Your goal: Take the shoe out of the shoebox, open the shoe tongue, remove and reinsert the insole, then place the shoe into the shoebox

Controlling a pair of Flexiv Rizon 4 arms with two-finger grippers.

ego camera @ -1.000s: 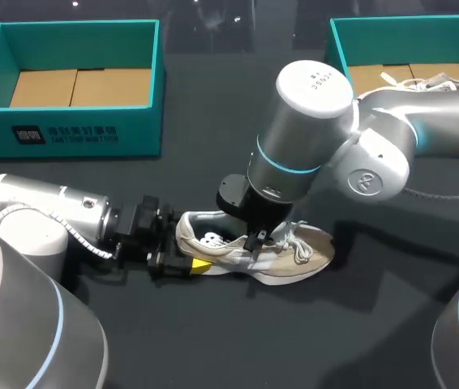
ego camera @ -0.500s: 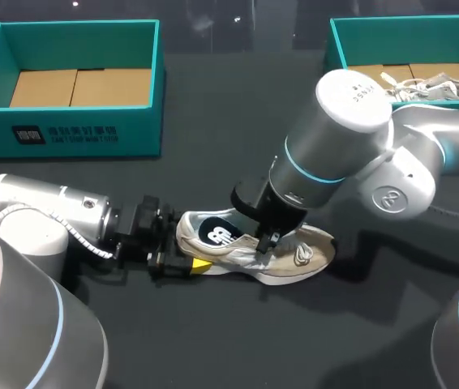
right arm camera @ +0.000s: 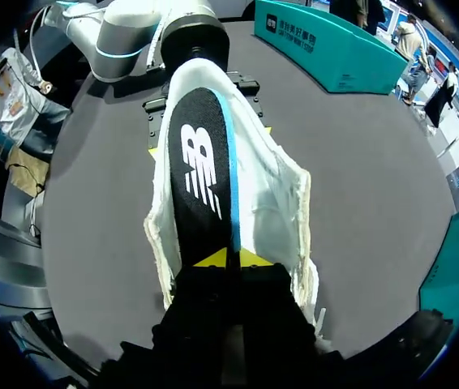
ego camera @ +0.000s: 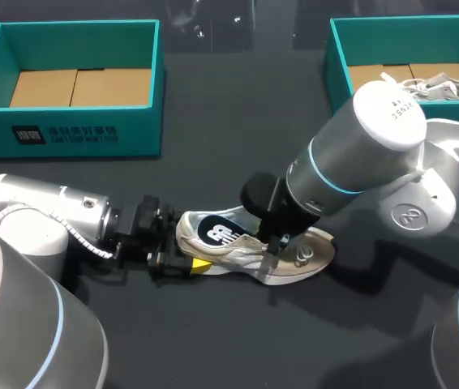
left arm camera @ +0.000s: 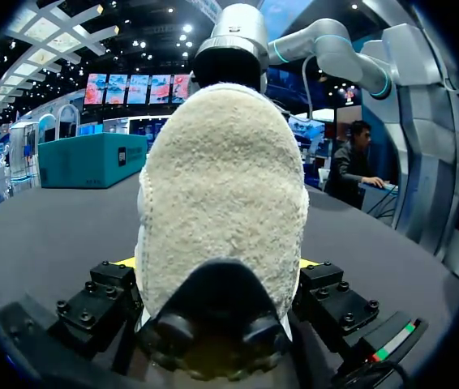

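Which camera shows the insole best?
The right wrist view: the dark insole shows nearly full length, from above. The head view catches only its heel part; the left wrist view shows just the shoe from behind, no insole.

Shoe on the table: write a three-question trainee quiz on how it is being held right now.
1. Multiple choice: the left jaws clamp the shoe at its: A toe, B heel, C laces.
2. True or false: the shoe lies inside a shoebox.
3. Fill in: the right jaws pinch the dark ____.
Key: 1 B; 2 false, it lies on the table; 3 insole.
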